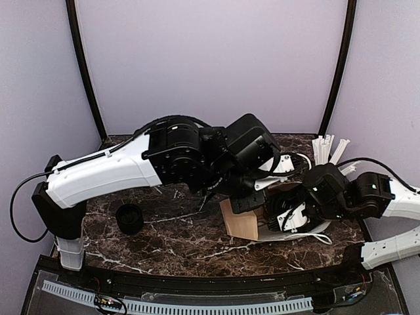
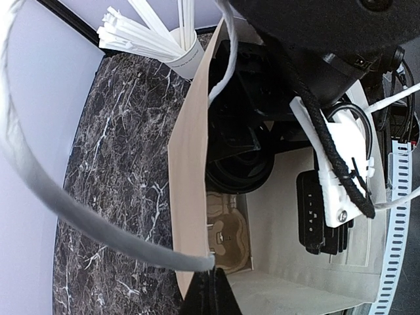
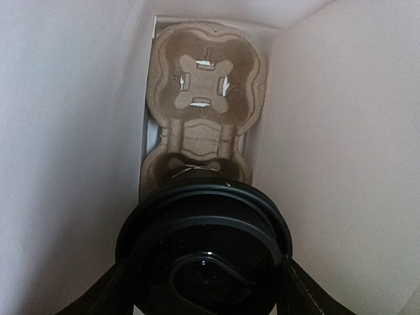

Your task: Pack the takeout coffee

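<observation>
Peering down into the brown paper bag (image 1: 240, 224), I see the takeout coffee (image 3: 200, 230) well inside it, lid on, poised over the near pocket of the cardboard cup carrier (image 3: 205, 92) lying on the bag's floor. Whether its base touches that pocket yet I can't tell. The right gripper (image 3: 205, 262) has the cup clasped, a finger on each side below the lid's rim, jaws spread fairly wide to take its girth. The left gripper (image 2: 205, 294) is pinched tight on the bag's cord handle (to hold the mouth open, I'd guess). So most of the job looks done: cup lidded, bag open, cup inside. What's left, by my reckoning, is seating it in the pocket, letting go, and lifting the arm out without dragging the bag's wall. The far pocket stands empty.
</observation>
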You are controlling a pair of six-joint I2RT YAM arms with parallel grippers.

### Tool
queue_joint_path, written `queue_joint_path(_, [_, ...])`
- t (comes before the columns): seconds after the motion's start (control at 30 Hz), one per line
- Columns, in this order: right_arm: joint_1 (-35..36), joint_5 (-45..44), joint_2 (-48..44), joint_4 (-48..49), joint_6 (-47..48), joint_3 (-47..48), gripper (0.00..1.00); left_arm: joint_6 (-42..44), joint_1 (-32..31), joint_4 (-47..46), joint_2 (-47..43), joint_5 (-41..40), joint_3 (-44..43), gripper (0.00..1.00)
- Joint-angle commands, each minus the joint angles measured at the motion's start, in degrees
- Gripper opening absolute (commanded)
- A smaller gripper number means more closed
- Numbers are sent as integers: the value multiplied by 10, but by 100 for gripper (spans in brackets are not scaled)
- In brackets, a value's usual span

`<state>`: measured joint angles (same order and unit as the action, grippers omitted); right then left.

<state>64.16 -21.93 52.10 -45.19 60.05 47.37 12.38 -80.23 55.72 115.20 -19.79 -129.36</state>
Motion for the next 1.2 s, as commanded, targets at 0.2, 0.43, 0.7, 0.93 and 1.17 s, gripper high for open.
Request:
queue_joint_path(0.2, [7, -28, 2, 46, -4, -9, 34, 9, -4, -20, -6, 15, 11, 0])
queue_joint_path(0.43, [6, -21, 5, 73, -1, -20, 34, -2, 0, -66, -24, 51, 53, 0])
queue_joint_path(0.7, [5, -15, 9, 85, -7, -46, 34, -4, 4, -87, -37, 62, 71, 0])
queue_joint_path(0.93, [-6, -29, 27, 96, -6, -53, 34, -7, 7, -86, -42, 59, 71, 0])
queue_joint_path(1.17, [-11, -55, 33, 132, 2, -49, 34, -29, 23, -84, -46, 84, 80, 0])
